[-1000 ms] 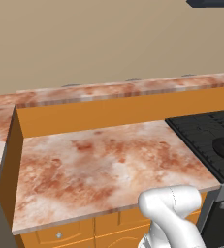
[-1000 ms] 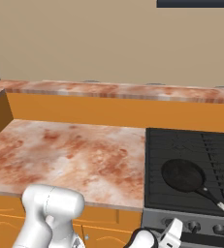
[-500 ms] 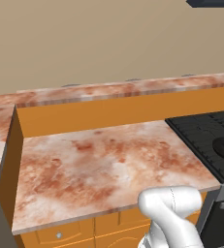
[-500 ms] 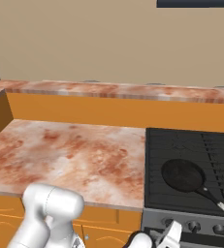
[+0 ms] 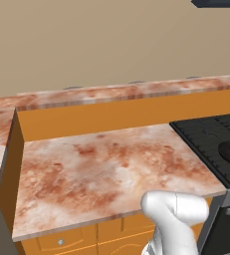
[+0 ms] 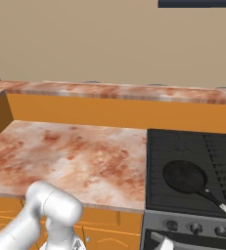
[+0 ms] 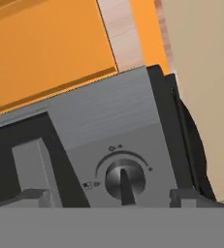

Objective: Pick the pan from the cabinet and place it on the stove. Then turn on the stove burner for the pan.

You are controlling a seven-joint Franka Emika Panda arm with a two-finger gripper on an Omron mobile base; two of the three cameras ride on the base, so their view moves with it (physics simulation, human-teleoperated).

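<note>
Pan sits on the stove, handle to near right, while your gripper, jaws apart, faces the knob dead ahead between the fingertips, so close straight on it.

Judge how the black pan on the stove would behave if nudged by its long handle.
The pan looks rigid, so it would probably move as one piece. Its base rests on the stove's ridged grates, so it may drag rather than glide. A sideways push at the overhanging handle would likely pivot it.
</note>
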